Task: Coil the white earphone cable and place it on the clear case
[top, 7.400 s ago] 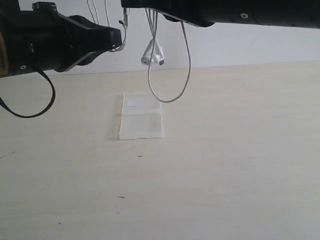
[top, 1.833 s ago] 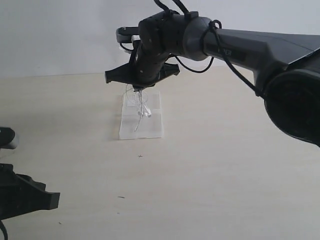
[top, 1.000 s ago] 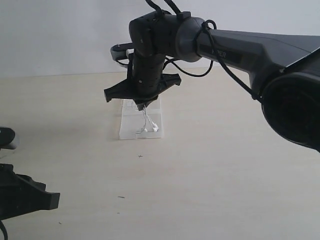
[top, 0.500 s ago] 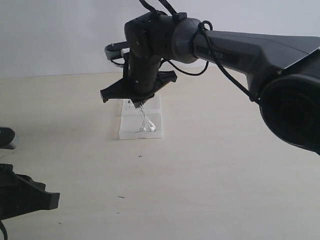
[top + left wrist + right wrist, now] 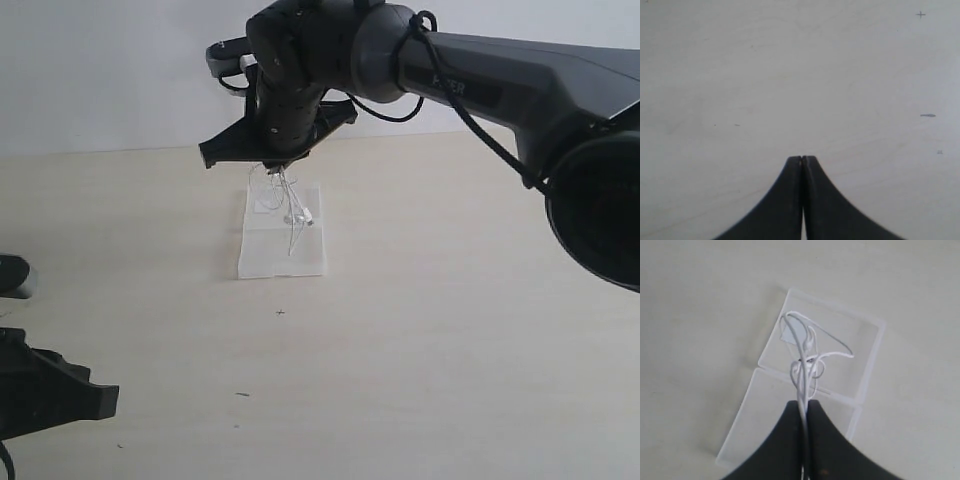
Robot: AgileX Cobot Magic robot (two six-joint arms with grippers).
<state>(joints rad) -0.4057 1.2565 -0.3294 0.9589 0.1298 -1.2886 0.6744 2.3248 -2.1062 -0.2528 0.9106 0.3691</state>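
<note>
The clear case [image 5: 283, 250] lies open and flat on the pale table, its two halves side by side [image 5: 771, 420]. My right gripper [image 5: 273, 168] hangs above it, shut on the white earphone cable [image 5: 291, 215]. The thin wire runs between the fingertips [image 5: 803, 402] and dangles in loose loops [image 5: 805, 357] with an earbud over the case. Whether the lowest loop touches the case I cannot tell. My left gripper [image 5: 802, 158] is shut with nothing in it, over bare table; its arm shows at the lower left edge [image 5: 45, 395] of the exterior view.
The pale wooden table [image 5: 450, 330] spreads wide around the case, with a few small dark marks [image 5: 280, 312]. A white wall [image 5: 100, 70] rises behind. The right arm's thick black body [image 5: 520, 80] reaches in from the upper right, with black cables looped at the wrist.
My right gripper has moved down and the hanging cable bundle has come down with it above the case. The left arm has moved down too.
</note>
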